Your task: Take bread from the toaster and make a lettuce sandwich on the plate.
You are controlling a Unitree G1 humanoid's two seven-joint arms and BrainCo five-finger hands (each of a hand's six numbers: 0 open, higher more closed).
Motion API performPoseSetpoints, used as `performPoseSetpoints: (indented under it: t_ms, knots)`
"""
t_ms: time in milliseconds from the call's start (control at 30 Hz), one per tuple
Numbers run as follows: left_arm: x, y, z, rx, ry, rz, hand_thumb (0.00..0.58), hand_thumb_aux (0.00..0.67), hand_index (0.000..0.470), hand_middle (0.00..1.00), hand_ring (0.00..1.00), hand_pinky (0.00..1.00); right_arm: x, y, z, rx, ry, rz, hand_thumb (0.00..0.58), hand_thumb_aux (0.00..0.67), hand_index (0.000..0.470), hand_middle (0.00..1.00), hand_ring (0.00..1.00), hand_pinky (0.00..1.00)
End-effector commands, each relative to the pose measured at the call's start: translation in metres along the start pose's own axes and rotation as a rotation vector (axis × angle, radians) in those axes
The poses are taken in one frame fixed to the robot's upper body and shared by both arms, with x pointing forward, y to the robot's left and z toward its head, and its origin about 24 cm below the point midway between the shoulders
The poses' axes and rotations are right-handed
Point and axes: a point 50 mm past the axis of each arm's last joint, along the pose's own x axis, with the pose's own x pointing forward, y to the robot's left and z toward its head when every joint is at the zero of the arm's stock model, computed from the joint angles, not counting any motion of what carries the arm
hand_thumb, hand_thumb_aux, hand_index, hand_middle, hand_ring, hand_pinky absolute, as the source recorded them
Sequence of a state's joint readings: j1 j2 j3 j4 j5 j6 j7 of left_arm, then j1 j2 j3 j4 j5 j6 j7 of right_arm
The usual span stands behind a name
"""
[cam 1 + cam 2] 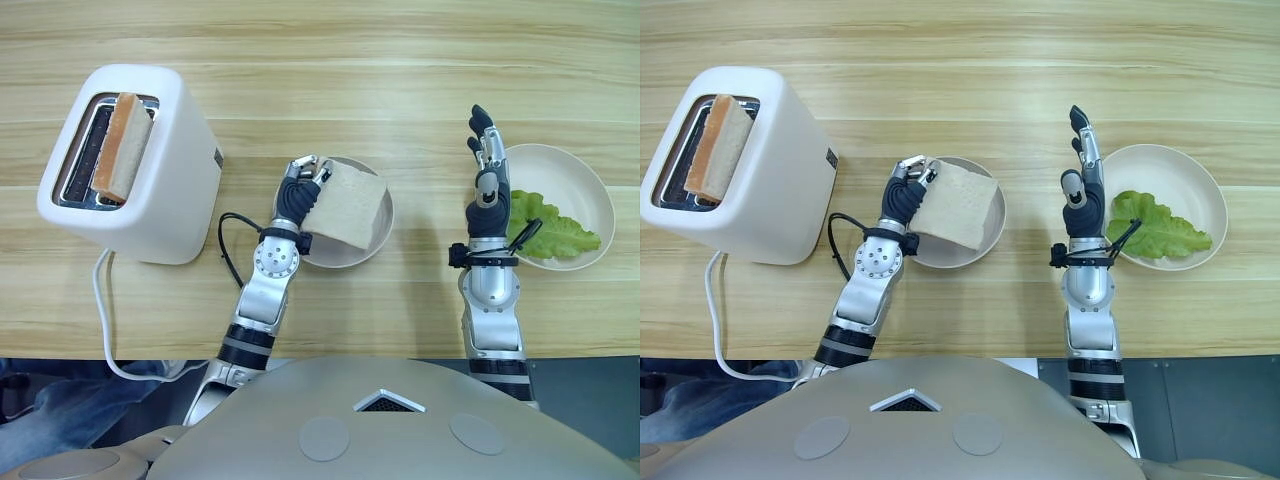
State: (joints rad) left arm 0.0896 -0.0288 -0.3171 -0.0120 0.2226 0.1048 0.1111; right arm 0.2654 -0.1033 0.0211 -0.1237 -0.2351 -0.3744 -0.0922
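While the left robot hand (303,186) clamps a bread slice (352,208) over the plate (345,259), placing looks in hand; right robot hand (486,175), fingers apart, near lettuce (555,230) right of plate; next, I judge: release slice

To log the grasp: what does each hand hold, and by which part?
Left hand grips the bread by its left edge; right hand holds nothing.
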Motion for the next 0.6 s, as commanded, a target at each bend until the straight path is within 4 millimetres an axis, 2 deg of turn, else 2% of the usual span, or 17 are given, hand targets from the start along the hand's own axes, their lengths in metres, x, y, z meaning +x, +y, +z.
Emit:
performPoseSetpoints:
  t_ms: [33,200,333,533,600]
  knots:
    - [-0.005,0.014,0.025,0.128,-0.093,0.029,0.000,0.000,0.000,0.00,0.00,0.00,0.003,0.001,-0.001,0.010,0.004,0.013,0.000,0.000,0.000,0.00,0.00,0.00]
    - [-0.020,0.036,0.054,0.347,-0.186,0.120,0.000,0.000,0.000,0.00,0.00,0.00,0.005,0.001,-0.001,0.009,0.001,0.027,0.000,0.000,0.000,0.00,0.00,0.00]
    - [-0.037,0.051,0.073,0.389,-0.221,0.174,0.000,0.000,0.000,0.00,0.00,0.00,0.008,-0.004,0.001,-0.006,-0.006,0.032,0.000,0.000,0.000,0.00,0.00,0.00]
    - [-0.043,0.050,0.072,0.346,-0.194,0.162,0.000,0.000,0.000,0.00,0.00,0.00,0.015,-0.022,0.004,-0.107,-0.015,0.051,0.000,0.000,0.000,0.00,0.00,0.00]
    - [-0.041,0.050,0.065,0.333,-0.178,0.160,0.000,0.000,0.000,0.00,0.00,0.00,0.017,-0.046,0.004,-0.337,0.006,0.099,0.000,0.000,0.000,0.00,0.00,0.00]
